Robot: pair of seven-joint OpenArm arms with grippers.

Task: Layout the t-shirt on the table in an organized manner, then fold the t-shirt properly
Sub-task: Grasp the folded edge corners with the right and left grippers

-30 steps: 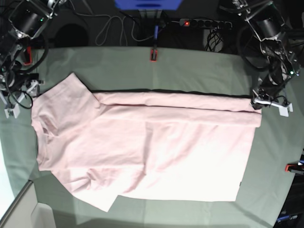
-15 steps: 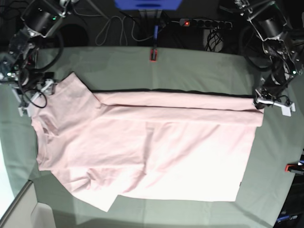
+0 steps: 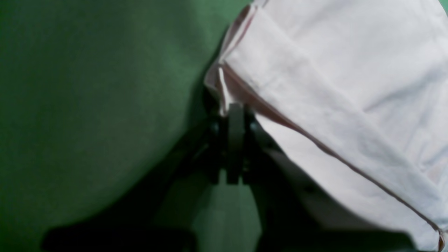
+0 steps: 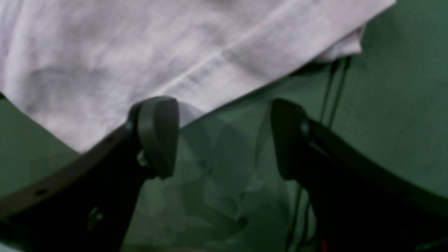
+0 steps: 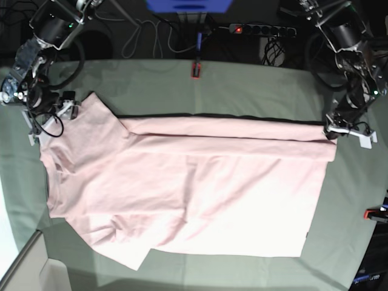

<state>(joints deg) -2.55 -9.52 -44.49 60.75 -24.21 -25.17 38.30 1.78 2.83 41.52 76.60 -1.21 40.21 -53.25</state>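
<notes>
Base view, left to right. Right gripper (image 5: 51, 118) sits at the table's (image 5: 182, 85) left edge, just beside the upper sleeve of the t-shirt (image 5: 188, 194). Right wrist view: jaws spread wide, nothing between them. One finger (image 4: 157, 134) overlaps the sleeve hem in that view; contact can't be confirmed. The other finger is over bare green cloth. A thin black cable runs past the far sleeve corner.

T-shirt lies roughly flat across the middle of the table, plain side up, neck end toward the left, hem toward the right. Far long edge is folded over toward the centre as a band running most of the length, with a dark line along its far side. Near-left sleeve is rumpled and partly tucked, with a fold corner pointing at the near edge. Hem end is fairly square.

A red-and-black clamp (image 5: 196, 69) is on the far table edge at centre, with a power strip (image 5: 262, 29) beyond it on the floor.

Left gripper (image 5: 334, 130) is at the far-right corner of the shirt. Left wrist view: fingers pressed together, pinching the layered hem corner where the folded band ends. Another clamp (image 5: 374, 213) is at the right edge.
</notes>
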